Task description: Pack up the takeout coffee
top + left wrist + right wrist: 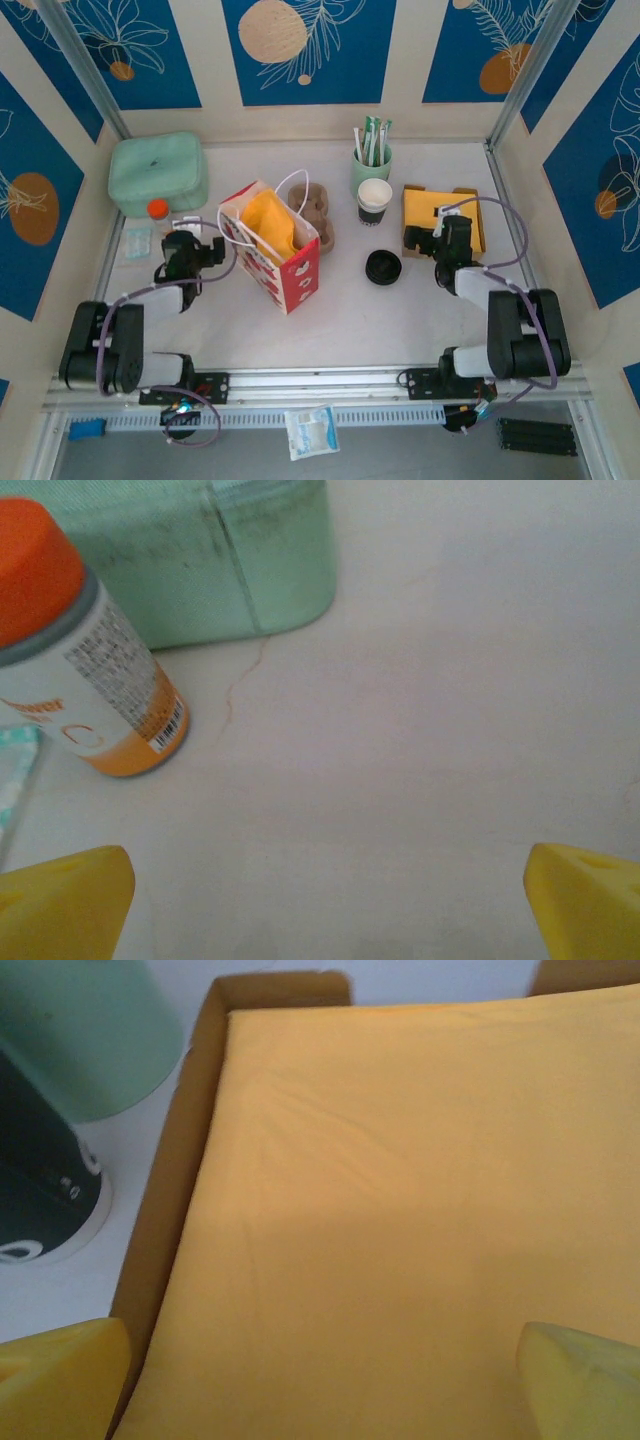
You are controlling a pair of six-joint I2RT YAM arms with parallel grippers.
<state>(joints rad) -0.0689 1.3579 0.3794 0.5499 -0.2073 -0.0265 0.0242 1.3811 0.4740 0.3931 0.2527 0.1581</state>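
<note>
Top external view is showing the takeout coffee (318, 208) in full view, clear of the gift bag (285, 255), black lid (383, 267) lying apart; we are judging it light, crushable, best pinched mid-wall, left fingers (60, 900) and right fingers (60, 1380) standing wide, empty.

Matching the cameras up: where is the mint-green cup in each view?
Top: mint-green cup at the back, right of centre, holding sticks.
Right wrist: upper left corner, behind the black cup.
Left wrist: faces the orange-capped bottle instead.
Shared landmark: yellow cloth, right of the cup.
</note>
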